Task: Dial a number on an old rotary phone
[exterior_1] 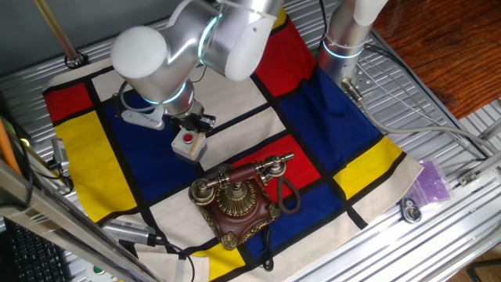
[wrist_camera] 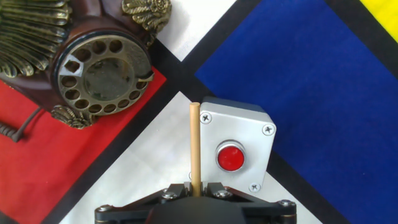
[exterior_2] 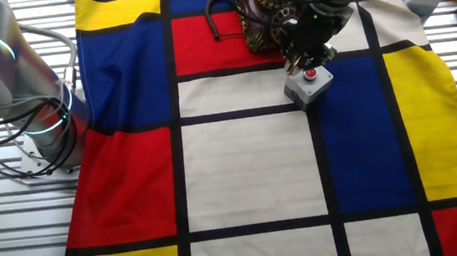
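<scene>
Wooden stick (wrist_camera: pixel 195 146) pinched in gripper (wrist_camera: pixel 196 186), hovering beside grey button box (wrist_camera: pixel 236 144). Old rotary phone (wrist_camera: pixel 93 65) sits far-left on red patch. Shift there, drop tip squarely into one dial hole before rotating.

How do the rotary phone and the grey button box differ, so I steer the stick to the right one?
The rotary phone is dark red-brown with ornate brass trim; the grey box is plain. The phone has a ring of finger holes; the box has one red button. The phone sits on red cloth, the box on white and blue.
</scene>
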